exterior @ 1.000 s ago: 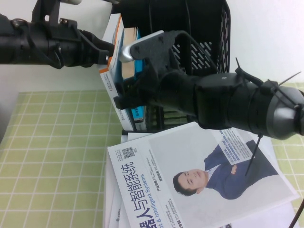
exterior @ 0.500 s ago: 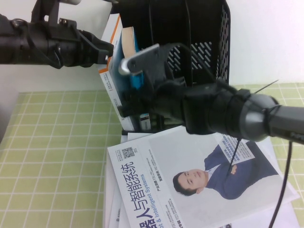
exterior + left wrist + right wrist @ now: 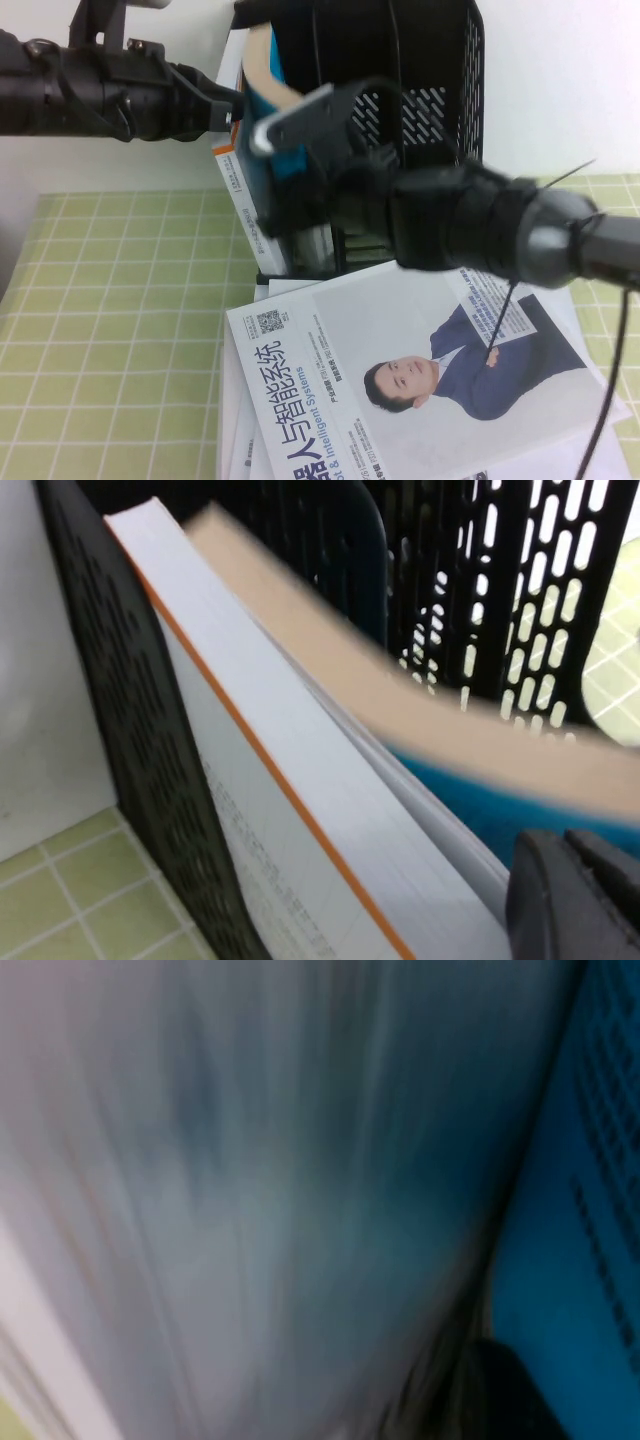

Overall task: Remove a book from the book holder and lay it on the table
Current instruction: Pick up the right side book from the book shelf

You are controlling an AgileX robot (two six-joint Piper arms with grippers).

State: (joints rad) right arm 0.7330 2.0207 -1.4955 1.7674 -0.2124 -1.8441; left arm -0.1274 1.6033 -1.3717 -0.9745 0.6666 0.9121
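The book [image 3: 262, 62], with yellowish page edges and a blue spine, stands tilted and half raised out of the left compartment of the black book holder [image 3: 440, 60]. My right gripper [image 3: 290, 175] is shut on the book, its fingers on either side of the blue spine. In the right wrist view the book [image 3: 250, 1160] fills the picture, blurred. My left gripper [image 3: 232, 108] is shut, its tip against the white-grey book with an orange stripe [image 3: 232, 170]. In the left wrist view the gripper [image 3: 575, 900] sits beside that book [image 3: 300, 810] and the tilted book [image 3: 400, 700].
A magazine picturing a man in a blue suit [image 3: 400, 370] lies on a stack of papers in front of the holder. The green checked table [image 3: 120, 300] shows to the left. A white wall stands behind the holder.
The book has risen and tilted further out of the holder, its page edges higher now. My right gripper has moved down. The left arm has not moved.
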